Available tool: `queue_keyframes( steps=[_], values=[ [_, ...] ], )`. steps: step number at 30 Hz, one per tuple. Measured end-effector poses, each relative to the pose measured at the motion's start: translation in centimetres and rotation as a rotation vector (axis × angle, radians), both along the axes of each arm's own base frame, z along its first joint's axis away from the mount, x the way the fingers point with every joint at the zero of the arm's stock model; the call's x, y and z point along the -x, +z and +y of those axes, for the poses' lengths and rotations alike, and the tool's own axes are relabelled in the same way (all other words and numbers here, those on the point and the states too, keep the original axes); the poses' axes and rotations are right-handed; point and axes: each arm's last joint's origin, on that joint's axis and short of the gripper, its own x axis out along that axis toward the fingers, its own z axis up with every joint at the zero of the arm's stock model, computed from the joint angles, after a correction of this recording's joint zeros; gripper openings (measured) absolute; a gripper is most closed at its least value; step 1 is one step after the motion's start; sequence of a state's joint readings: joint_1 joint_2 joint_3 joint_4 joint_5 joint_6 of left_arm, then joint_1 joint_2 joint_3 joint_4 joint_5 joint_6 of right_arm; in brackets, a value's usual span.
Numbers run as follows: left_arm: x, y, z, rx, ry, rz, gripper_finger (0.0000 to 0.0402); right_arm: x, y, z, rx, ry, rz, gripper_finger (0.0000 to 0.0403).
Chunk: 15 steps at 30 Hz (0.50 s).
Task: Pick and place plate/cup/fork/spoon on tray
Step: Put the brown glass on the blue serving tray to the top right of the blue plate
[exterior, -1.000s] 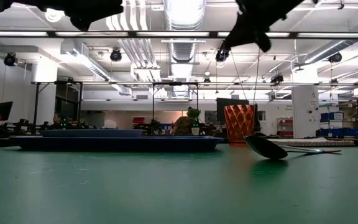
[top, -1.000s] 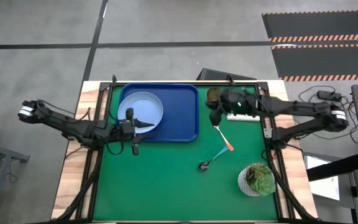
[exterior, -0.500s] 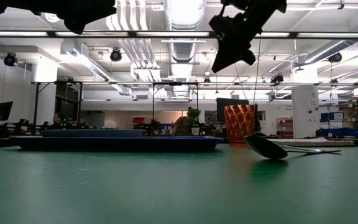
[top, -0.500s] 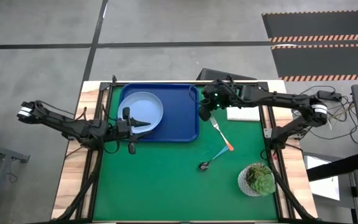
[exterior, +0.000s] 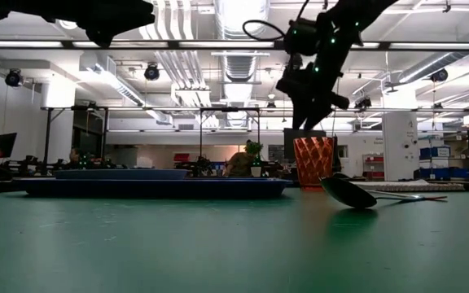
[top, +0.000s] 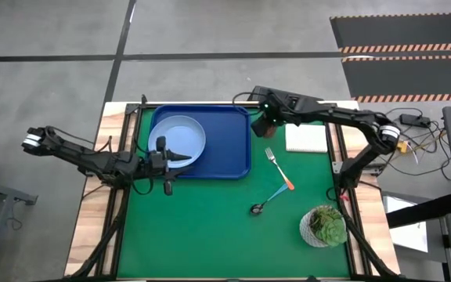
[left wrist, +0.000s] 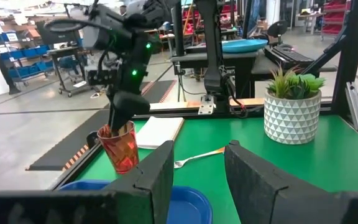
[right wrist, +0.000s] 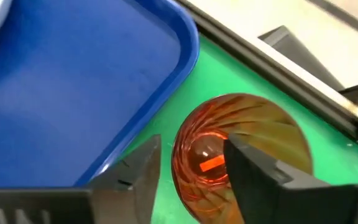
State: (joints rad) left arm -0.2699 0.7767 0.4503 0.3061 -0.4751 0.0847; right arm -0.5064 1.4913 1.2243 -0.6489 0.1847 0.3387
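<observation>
The reddish cup (exterior: 313, 163) stands upright on the green table just off the blue tray's (top: 229, 157) far right corner. My right gripper (right wrist: 192, 142) hangs open right over the cup (right wrist: 241, 155), one finger above its mouth and the other outside the rim on the tray side; the low view shows a small gap below the tips (exterior: 316, 124). The pale-blue plate (top: 182, 133) lies in the tray's left half. My left gripper (top: 188, 157) waits open, high above the plate's near rim. The fork (top: 278, 168) and the spoon (top: 266, 201) lie on the table to the tray's right.
A white pad (top: 306, 139) lies at the far right, right of the cup. A white pot with a green plant (top: 323, 225) stands at the near right corner. The tray's right half is bare.
My right gripper has gone from over the fork's tines toward the table's far edge, and down to just above the cup. The cup, fork and spoon lie as before.
</observation>
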Motion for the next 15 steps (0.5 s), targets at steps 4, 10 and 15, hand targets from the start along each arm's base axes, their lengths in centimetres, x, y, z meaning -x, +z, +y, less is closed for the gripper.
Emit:
queue_keyframes(
  steps=[4,10,15],
  values=[
    [0.0,0.0,0.0,0.000,0.000,-0.002,0.0123,-0.2,-0.8,-0.5,-0.026,0.021,0.013,0.0193],
    [0.0,0.0,0.0,-0.008,0.000,0.001,0.0123,-0.7,-2.0,-0.8,-0.040,0.020,0.045,0.0196],
    [0.0,0.0,0.0,-0.016,0.000,0.003,0.0123,-1.2,-3.5,-1.1,-0.061,0.022,0.078,0.0177]
  ],
)
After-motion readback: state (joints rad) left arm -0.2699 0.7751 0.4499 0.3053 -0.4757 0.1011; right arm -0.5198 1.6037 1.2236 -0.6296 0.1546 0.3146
